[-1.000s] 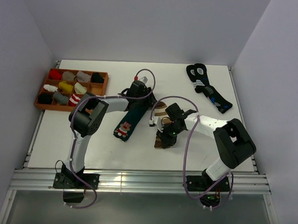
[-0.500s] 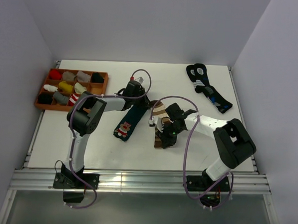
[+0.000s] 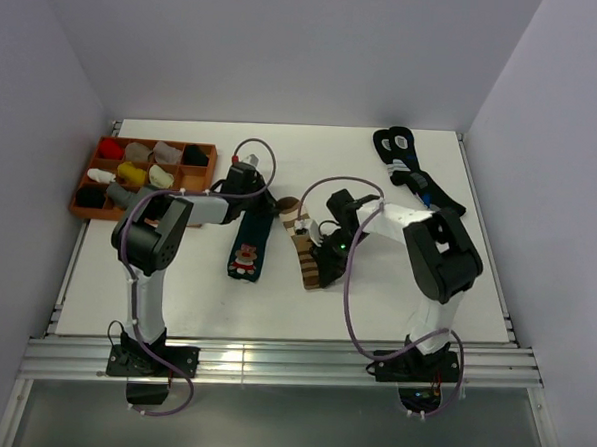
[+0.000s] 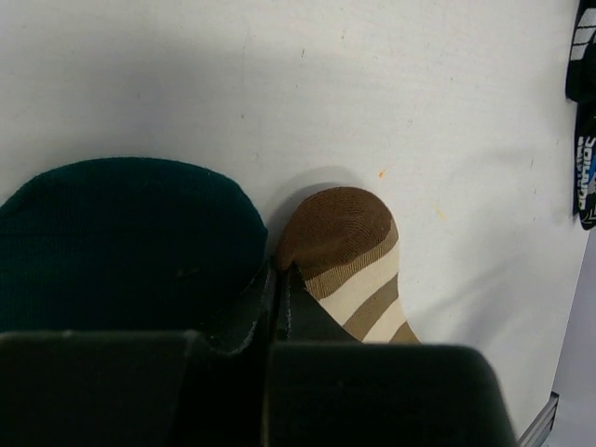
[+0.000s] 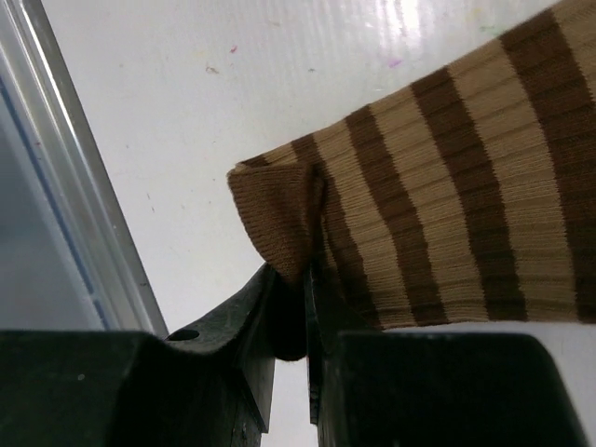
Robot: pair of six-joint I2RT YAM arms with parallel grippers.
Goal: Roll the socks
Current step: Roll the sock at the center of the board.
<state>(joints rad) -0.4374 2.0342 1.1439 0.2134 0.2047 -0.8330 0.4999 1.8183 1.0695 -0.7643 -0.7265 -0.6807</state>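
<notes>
Sock runs lengthwise between both grippers. The right gripper pinches its folded cuff corner, the stripes stretching ahead. The left gripper, jaws closed, sits at the toe's edge. Rolling likely runs cuff to toe.

Bare table lies open at 6 to 8 o'clock of the dark green sock and at 4 o'clock of the brown striped sock. Between these two socks only a thin lane shows, toes just beside each other. From the table's centre the wooden tray blocks 10 o'clock, the black socks 2 o'clock; left arm and right arm cross the middle
</notes>
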